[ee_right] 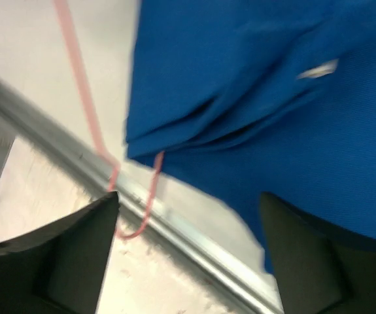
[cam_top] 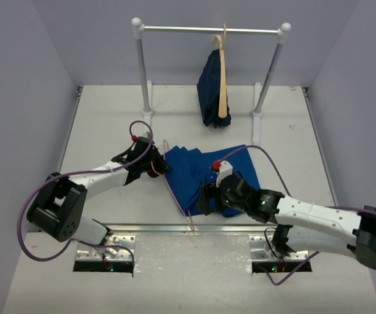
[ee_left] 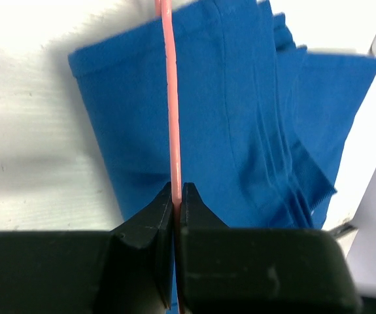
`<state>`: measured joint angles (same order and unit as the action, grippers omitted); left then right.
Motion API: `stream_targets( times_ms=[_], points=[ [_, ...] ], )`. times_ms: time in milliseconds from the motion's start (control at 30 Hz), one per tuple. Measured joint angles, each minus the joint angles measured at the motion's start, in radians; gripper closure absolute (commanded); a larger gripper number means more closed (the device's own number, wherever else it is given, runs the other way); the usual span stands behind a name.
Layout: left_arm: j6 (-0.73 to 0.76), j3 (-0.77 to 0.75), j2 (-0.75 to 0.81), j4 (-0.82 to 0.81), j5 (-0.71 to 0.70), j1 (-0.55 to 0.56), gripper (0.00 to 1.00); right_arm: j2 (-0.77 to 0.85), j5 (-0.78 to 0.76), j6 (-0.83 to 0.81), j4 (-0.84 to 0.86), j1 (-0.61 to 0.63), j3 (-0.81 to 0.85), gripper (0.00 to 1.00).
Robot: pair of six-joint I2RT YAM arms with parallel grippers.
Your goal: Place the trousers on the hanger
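White tabletop point(cam_top: 109, 124), pale lavender walls point(cam_top: 44, 52) on three sides, and at the far end a garment rail point(cam_top: 207, 29) carrying a wooden hanger point(cam_top: 222, 78) with a dark navy garment point(cam_top: 208, 85). Centre stage, the trousers point(cam_top: 191, 173) lie bunched in folds on the tabletop, royal blue. The left gripper point(ee_left: 176, 190) has its fingers pressed together on the hanger point(ee_left: 170, 98), pinching the thin pink wire, which runs across the trousers' left edge. One looped shoulder end reaches the metal strip point(cam_top: 155, 229) at the near edge. The right gripper point(ee_right: 189, 199) hovers over the trousers' near edge, fingers spread wide, holding nothing. A small pale tag point(ee_right: 318, 69) shows on the cloth, too blurred to read.
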<state>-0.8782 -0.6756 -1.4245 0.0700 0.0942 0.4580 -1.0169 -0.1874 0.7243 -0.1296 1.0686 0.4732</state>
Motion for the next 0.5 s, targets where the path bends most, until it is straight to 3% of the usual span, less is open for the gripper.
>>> stream_targets(
  times_ms=[133, 233, 500],
  points=[
    [0.051, 0.024, 0.033, -0.001, 0.044, 0.0, 1.0, -0.011, 0.109, -0.022, -0.089, -0.221, 0.066, 0.09],
    [0.078, 0.057, 0.065, 0.003, 0.069, 0.0, 1.0, -0.158, 0.238, -0.041, -0.133, -0.335, 0.189, 0.01],
    [0.115, 0.116, 0.126, 0.016, 0.114, 0.0, 1.0, -0.503, 0.4, -0.116, -0.199, -0.442, 0.456, 0.03]
  ],
)
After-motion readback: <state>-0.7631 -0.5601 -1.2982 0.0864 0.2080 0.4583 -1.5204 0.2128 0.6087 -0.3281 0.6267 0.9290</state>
